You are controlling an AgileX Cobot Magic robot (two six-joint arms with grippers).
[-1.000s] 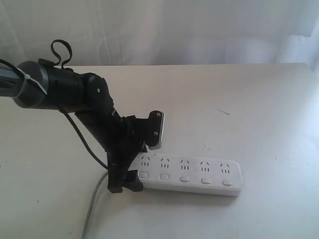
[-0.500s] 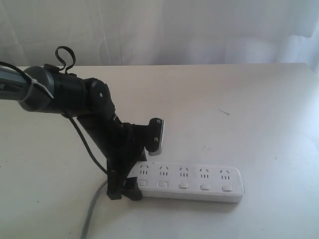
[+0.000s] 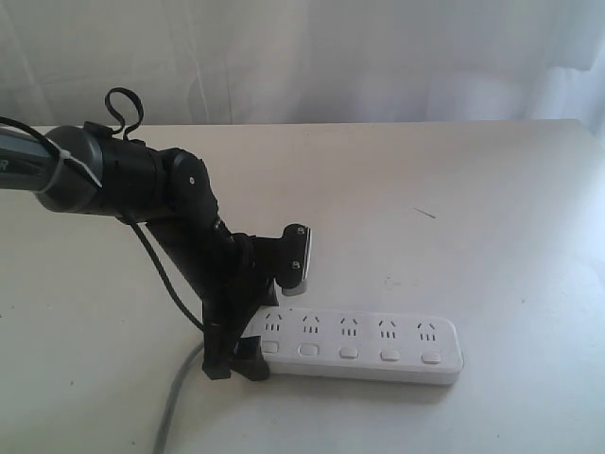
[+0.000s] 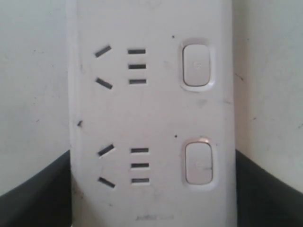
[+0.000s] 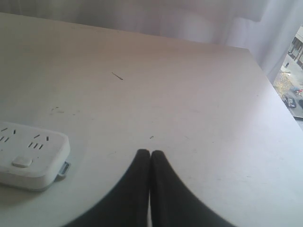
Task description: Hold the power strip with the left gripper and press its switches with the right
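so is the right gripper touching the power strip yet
No, the right gripper is shut, with table showing between it and the power strip.

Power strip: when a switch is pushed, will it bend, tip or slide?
Probably stiff: the power strip looks like a solid plastic bar. Lying flat, it seems unlikely to tip. It might slide on the table, unless the left gripper, its fingers flanking one end, steadies it.
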